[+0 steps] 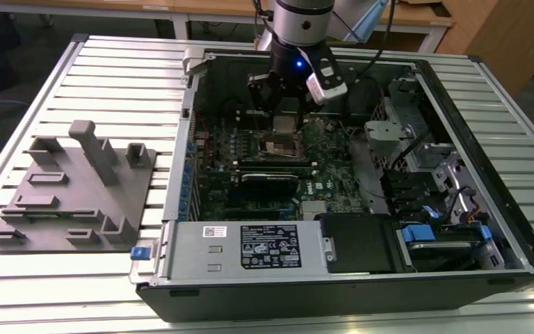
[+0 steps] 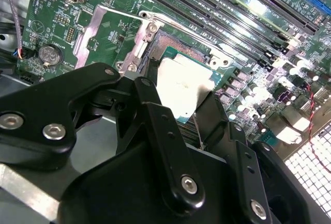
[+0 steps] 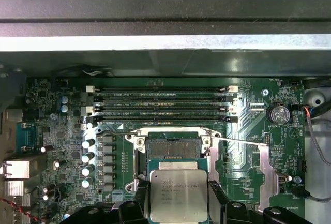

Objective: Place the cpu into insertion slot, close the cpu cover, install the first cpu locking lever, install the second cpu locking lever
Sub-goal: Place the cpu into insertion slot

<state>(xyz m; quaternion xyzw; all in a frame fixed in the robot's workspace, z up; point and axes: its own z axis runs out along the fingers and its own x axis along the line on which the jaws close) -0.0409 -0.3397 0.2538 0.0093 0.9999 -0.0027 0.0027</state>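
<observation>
Gripper [image 3: 178,206] shut tight on cpu [image 3: 178,190]; chip pinched at two sides by black fingers [image 3: 138,208]. Cpu held flat over one edge of insertion slot [image 3: 173,149], not yet set in. Slot's dark middle left bare. Cpu cover [image 2: 84,38] tipped back, open, beside slot. Long memory slots [image 3: 163,102] seen just past slot on green motherboard [image 3: 62,146].

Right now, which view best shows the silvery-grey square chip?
First wrist view: the silvery-grey square chip faces it flat-on in the gripper. Second wrist view sees it slanted, glare-washed; exterior view, far off.

Black tool [image 2: 182,99] with silver screws [image 2: 189,184], silver-grey arm [image 1: 302,21].
</observation>
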